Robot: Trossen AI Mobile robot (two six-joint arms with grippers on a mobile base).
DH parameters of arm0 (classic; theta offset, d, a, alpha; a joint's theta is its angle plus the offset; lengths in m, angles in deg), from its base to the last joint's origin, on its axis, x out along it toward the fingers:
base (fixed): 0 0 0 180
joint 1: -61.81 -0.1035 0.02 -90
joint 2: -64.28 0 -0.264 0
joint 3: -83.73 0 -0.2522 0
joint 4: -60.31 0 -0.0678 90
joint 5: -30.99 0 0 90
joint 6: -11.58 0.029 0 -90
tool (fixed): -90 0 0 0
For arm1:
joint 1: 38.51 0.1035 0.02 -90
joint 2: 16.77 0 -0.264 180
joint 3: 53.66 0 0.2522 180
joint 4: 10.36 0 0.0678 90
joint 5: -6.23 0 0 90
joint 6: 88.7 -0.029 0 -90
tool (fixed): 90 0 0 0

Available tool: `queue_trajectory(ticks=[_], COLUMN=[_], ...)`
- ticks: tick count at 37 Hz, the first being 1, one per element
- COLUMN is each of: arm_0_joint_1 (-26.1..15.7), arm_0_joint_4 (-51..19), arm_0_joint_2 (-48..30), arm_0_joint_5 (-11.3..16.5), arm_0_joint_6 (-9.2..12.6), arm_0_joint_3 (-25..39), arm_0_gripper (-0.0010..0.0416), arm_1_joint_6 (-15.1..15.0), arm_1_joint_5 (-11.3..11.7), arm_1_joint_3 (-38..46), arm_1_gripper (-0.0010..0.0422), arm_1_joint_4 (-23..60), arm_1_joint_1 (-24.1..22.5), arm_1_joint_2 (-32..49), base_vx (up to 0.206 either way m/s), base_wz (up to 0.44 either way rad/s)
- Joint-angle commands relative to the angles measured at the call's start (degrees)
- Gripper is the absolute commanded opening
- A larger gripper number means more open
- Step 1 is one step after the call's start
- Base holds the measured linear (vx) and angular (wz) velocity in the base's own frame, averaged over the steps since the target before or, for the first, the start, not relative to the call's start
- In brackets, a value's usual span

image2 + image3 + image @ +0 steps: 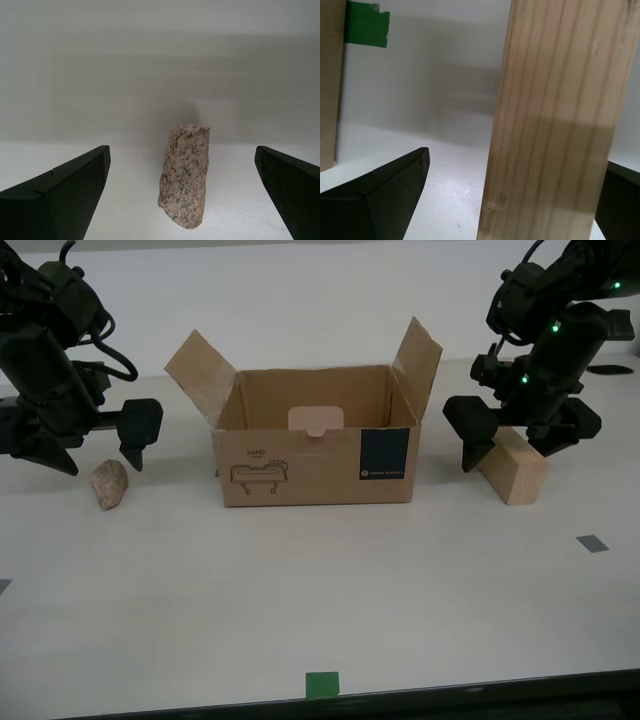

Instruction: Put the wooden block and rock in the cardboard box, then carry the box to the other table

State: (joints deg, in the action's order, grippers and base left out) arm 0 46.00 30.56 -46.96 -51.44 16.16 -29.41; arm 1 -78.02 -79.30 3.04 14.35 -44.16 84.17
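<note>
One cardboard box [318,468], one rock [109,484], one wooden block [515,471]; both tools released.

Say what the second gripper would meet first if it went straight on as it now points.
Most likely the rock: it lies directly ahead between the open jaws of my second gripper, with only bare table before it.

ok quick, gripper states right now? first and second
My first gripper: open, jaws either side of the wooden block, not clamped on it.
My second gripper: open, the rock between its jaws, untouched.
</note>
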Motion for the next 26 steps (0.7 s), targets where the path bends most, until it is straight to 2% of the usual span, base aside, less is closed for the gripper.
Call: queue_trajectory(ticks=[1, 12, 22, 26], arm_0_joint_1=[0.0, 0.0, -0.04, -0.04], arm_0_joint_4=[0.85, -2.34, -2.58, -2.82], arm_0_joint_2=[-0.02, 0.2, 0.2, 0.2], arm_0_joint_5=[-0.35, -0.35, -0.33, -0.33], arm_0_joint_6=[-0.09, -0.09, -0.13, -0.13], arm_0_joint_3=[-0.66, 2.82, 3.02, 2.89], arm_0_gripper=[0.0391, 0.0391, 0.0391, 0.0391], arm_1_joint_6=[0.22, 1.53, 1.62, 1.57], arm_1_joint_5=[0.28, 0.28, 0.31, 1.36], arm_1_joint_3=[0.0, -2.47, -2.8, -2.93], arm_1_gripper=[0.0396, 0.0396, 0.0396, 0.0396], arm_1_joint_4=[-0.17, -2.95, -4.46, -4.57], arm_1_joint_1=[-0.04, -0.09, -0.09, -0.09], arm_1_joint_2=[0.04, 0.04, 0.04, 0.04], base_vx=[0.0, 0.0, 0.0, 0.0], base_wz=[0.0, 0.0, 0.0, 0.0])
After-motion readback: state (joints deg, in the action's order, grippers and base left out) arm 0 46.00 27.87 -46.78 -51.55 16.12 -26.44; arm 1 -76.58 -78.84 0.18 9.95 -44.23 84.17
